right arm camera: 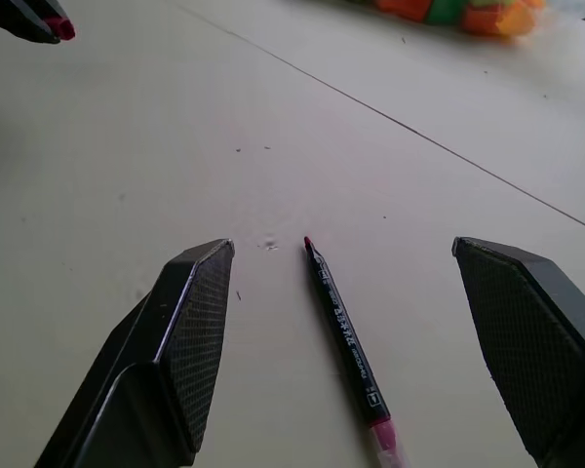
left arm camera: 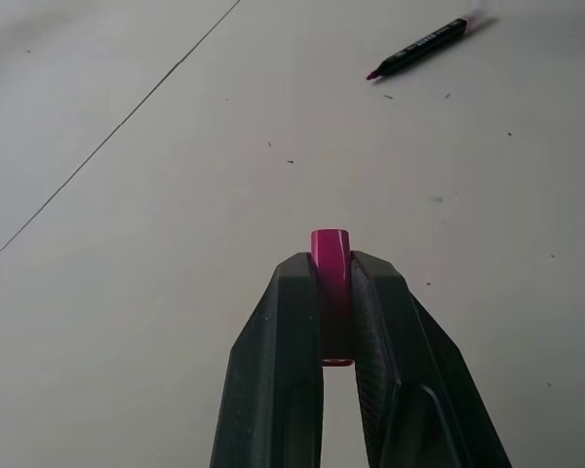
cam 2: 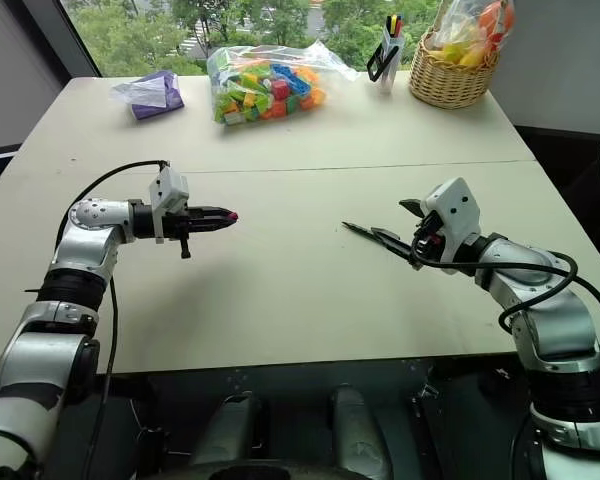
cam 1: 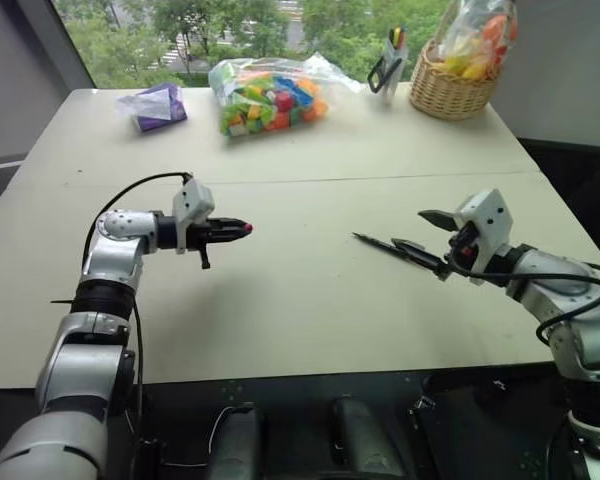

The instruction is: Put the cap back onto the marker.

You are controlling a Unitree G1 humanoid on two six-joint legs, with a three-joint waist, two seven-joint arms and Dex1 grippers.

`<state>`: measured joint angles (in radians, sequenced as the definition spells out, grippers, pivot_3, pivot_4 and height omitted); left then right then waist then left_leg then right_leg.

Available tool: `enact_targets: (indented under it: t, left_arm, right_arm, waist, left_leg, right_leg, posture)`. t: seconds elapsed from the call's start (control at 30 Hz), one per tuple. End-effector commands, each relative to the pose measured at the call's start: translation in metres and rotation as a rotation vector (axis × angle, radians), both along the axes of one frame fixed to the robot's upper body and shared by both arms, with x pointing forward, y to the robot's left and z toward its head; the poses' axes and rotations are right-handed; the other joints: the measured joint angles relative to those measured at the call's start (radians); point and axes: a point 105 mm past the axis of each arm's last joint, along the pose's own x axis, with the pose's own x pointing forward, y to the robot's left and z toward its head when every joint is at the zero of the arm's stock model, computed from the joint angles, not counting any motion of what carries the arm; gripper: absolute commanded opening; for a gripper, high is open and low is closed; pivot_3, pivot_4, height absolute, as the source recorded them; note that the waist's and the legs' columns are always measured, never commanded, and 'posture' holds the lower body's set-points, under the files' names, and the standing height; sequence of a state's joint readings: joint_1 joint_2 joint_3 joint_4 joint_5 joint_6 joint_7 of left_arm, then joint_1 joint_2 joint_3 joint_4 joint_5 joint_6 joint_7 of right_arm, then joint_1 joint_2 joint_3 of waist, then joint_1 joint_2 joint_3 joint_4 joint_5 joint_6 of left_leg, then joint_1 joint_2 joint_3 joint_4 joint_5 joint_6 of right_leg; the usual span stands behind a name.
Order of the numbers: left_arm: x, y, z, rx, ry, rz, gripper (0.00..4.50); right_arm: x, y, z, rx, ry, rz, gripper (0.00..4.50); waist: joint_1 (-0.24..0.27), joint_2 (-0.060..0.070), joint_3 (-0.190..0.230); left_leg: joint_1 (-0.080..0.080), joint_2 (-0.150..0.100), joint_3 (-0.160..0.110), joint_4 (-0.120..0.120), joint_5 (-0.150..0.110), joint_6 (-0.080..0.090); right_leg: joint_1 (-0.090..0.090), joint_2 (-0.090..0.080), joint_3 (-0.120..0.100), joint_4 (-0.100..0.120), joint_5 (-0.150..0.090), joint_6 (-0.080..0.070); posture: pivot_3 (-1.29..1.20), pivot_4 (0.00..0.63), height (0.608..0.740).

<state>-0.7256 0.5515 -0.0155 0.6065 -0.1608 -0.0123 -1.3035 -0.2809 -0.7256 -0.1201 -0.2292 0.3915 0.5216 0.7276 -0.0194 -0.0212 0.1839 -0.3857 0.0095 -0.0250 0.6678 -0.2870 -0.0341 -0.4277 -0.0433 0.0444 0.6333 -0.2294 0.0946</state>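
At centre left, the left pincer (cam 1: 242, 229) grips the cap (left arm camera: 331, 255). The right pincer (right arm camera: 346, 331) gapes around the marker (right arm camera: 343, 327), unlifted on the desk (cam 1: 310, 290); capping remains.

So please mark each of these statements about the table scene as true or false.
1. The left gripper holds the cap between its fingers. True.
2. The marker is already capped. False: its tip is bare and the cap is apart from it.
3. The right gripper is open, with the marker lying on the table between its fingers. True.
4. The bag of building blocks sits inside the wicker basket. False: it lies on the table, left of the basket.
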Motion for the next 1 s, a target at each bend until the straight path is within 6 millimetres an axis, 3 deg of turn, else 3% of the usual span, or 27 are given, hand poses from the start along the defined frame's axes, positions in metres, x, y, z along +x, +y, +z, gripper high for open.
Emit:
enact_targets:
  t: [0.03, 0.17, 0.43, 1.0]
  left_arm:
    - [-0.007, -0.001, 0.02, -0.029, -0.057, 0.0, 0.07]
    - [-0.018, -0.003, 0.019, -0.034, -0.059, 0.018, 0.07]
    - [-0.028, 0.001, 0.02, -0.038, -0.077, 0.069, 0.07]
    - [-0.04, -0.005, 0.023, -0.078, -0.074, 0.085, 0.07]
  right_arm:
    - [0.009, 0.0, 0.001, -0.015, -0.025, 0.049, 3.7]
    - [0.025, -0.003, -0.012, -0.027, 0.01, 0.077, 3.7]
    - [0.039, -0.004, -0.039, -0.079, 0.096, 0.153, 3.7]
    - [0.059, -0.008, -0.062, -0.018, 0.234, 0.142, 3.7]
  waist:
    - [0.001, 0.0, 0.0]
    - [0.003, 0.0, 0.0]
    - [0.003, 0.0, 0.0]
    - [0.001, 0.001, 0.0]
  left_leg:
    - [0.0, 0.0, 0.0, 0.0, 0.0, 0.0]
    - [0.0, 0.0, 0.0, 0.0, 0.0, 0.0]
    - [0.0, 0.0, 0.0, 0.0, 0.0, 0.0]
    - [0.001, 0.0, 0.001, 0.0, 0.0, 0.0]
  right_leg:
    - [0.0, 0.0, 0.0, 0.0, 0.0, 0.0]
    - [0.0, 0.0, 0.0, 0.0, 0.0, 0.0]
    - [0.0, 0.0, 0.0, 0.0, 0.0, 0.0]
    - [0.0, -0.001, 0.0, 0.0, 0.0, 0.0]
  posture:
    - [0.0, 0.15, 0.74]
    - [0.0, 0.15, 0.74]
    - [0.0, 0.15, 0.74]
    - [0.0, 0.15, 0.74]
